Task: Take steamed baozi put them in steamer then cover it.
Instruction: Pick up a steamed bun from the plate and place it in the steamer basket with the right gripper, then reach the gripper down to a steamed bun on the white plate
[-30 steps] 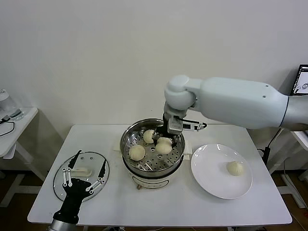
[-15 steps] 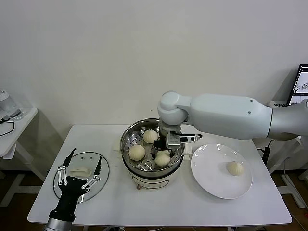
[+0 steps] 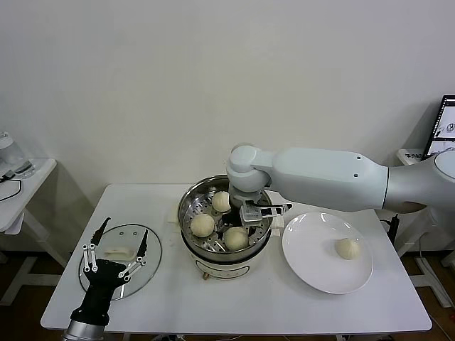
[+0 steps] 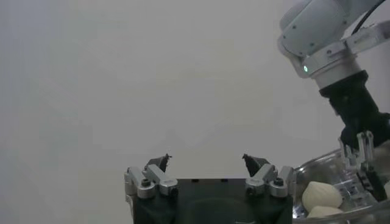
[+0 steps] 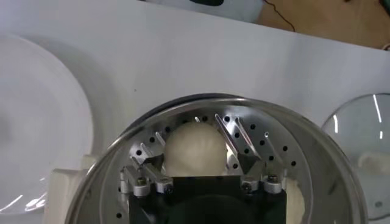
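The steel steamer [image 3: 190, 202] stands mid-table with three baozi on its perforated tray: one at the back [image 3: 222, 201], one on the left [image 3: 202, 224], one at the front [image 3: 236, 239]. My right gripper [image 3: 245, 222] reaches down into the pot, open, its fingers spread on either side of the front baozi [image 5: 194, 149], which rests on the tray. Another baozi [image 3: 348, 248] lies on the white plate [image 3: 313, 263]. The glass cover [image 3: 151, 259] lies flat at the left. My left gripper [image 3: 125, 229] hovers open over it, holding nothing.
The steamer's rim [image 5: 183, 109] rings my right gripper [image 5: 190, 131] closely. The plate [image 5: 42, 122] lies just right of the pot. From the left wrist, my left gripper [image 4: 206, 159] faces the bare wall, with the steamer [image 4: 323, 173] off to one side.
My right gripper swung the baozi from the pot's back right to its front, lowered it onto the tray and opened. The left gripper shifted slightly to the left.
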Robot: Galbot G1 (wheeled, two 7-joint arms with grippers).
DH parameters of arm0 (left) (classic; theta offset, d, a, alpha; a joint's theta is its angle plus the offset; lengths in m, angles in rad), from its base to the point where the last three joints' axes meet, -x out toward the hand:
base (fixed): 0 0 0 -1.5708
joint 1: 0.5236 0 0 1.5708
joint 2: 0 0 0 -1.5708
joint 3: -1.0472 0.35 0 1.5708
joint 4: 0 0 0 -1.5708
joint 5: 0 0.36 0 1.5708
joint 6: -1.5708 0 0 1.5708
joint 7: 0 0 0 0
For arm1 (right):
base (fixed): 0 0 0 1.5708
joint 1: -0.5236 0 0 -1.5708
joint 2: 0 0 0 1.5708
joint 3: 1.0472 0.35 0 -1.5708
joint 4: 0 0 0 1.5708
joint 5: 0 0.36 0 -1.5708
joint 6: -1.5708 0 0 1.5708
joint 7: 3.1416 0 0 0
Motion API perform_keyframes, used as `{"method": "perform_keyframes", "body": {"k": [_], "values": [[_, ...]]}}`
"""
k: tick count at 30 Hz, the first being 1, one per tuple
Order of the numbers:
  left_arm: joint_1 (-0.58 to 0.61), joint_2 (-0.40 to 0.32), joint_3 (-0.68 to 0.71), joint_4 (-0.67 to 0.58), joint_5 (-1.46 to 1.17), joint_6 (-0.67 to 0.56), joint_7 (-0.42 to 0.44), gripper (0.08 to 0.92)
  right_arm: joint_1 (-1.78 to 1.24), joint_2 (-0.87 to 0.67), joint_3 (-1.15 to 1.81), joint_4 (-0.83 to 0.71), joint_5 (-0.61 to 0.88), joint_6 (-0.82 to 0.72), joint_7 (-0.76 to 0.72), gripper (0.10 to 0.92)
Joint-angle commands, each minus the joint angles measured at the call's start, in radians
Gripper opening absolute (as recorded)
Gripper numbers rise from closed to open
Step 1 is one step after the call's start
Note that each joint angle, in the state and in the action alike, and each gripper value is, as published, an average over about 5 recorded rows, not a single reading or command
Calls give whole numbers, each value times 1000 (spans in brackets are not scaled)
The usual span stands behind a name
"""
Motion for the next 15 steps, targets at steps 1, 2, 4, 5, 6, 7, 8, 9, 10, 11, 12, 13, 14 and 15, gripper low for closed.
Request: {"method": "perform_keyframes", "body": {"k": [1, 2, 4, 5, 6, 7, 8, 9, 10, 11, 12, 13, 14, 15], "values": [[-3, 4, -1, 3, -4, -3, 3, 823, 19, -84, 133, -5, 116, -85, -92, 823], [-5, 5, 0, 4, -4, -2, 3, 823, 29, -107, 142, -10, 147, -120, -101, 823], [-7, 6, 3, 5, -4, -1, 3, 823, 45, -168, 162, -36, 228, -218, -105, 823], [-7, 7, 5, 5, -3, -1, 3, 823, 49, -197, 169, -58, 275, -277, -101, 823], [-7, 7, 8, 4, -3, -1, 3, 823, 51, -228, 175, -88, 327, -349, -93, 823], [-6, 8, 10, 4, -2, 0, 3, 823, 52, -263, 179, -125, 383, -424, -86, 823], [-5, 8, 12, 3, -1, 0, 3, 823, 53, -292, 179, -160, 427, -487, -81, 823], [-4, 8, 14, 2, 0, 0, 4, 823, 52, -324, 180, -204, 467, -550, -79, 823], [-4, 9, 16, 1, 1, 0, 4, 823, 49, -353, 182, -243, 487, -591, -81, 823], [-3, 9, 18, 1, 1, 0, 4, 823, 44, -379, 183, -279, 495, -616, -88, 823], [-3, 9, 19, 1, 2, 1, 4, 823, 37, -403, 183, -312, 499, -632, -96, 823], [-3, 9, 20, 1, 2, 1, 4, 823, 28, -429, 181, -344, 499, -644, -105, 823], [-3, 10, 22, 2, 3, 1, 4, 823, 18, -450, 176, -367, 498, -651, -113, 823], [-3, 9, 23, 3, 4, 1, 4, 823, 6, -473, 170, -388, 497, -656, -119, 823]]}}
